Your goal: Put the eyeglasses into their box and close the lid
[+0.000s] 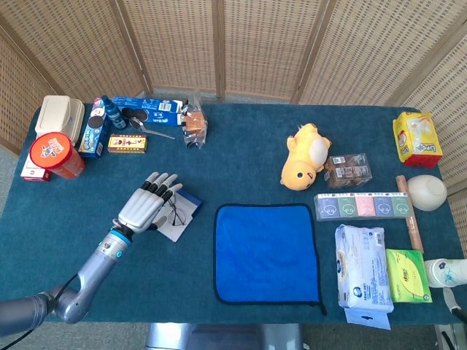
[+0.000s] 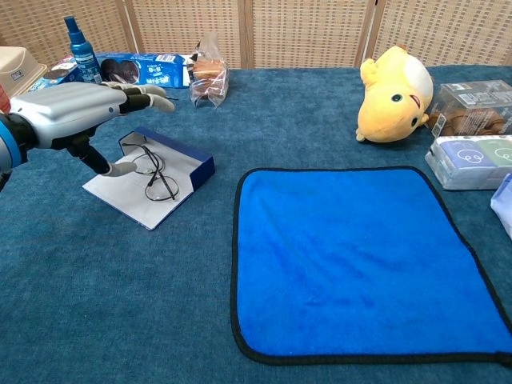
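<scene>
The eyeglasses (image 2: 154,176) (image 1: 176,214) are thin black wire frames lying inside their box (image 2: 196,163) (image 1: 191,203), a shallow blue tray with a white inside. Its flat white lid (image 2: 128,196) lies open on the cloth toward the front. My left hand (image 2: 76,109) (image 1: 144,205) hovers above and to the left of the box with fingers spread and nothing held; its thumb points down beside the glasses. My right hand just shows at the lower right edge of the head view.
A blue cloth with black edging (image 2: 364,256) lies right of the box. A yellow plush toy (image 2: 394,92) sits beyond it. Snack boxes, a bottle (image 2: 82,50) and a bag (image 2: 209,78) line the far left; packets (image 1: 363,274) crowd the right edge.
</scene>
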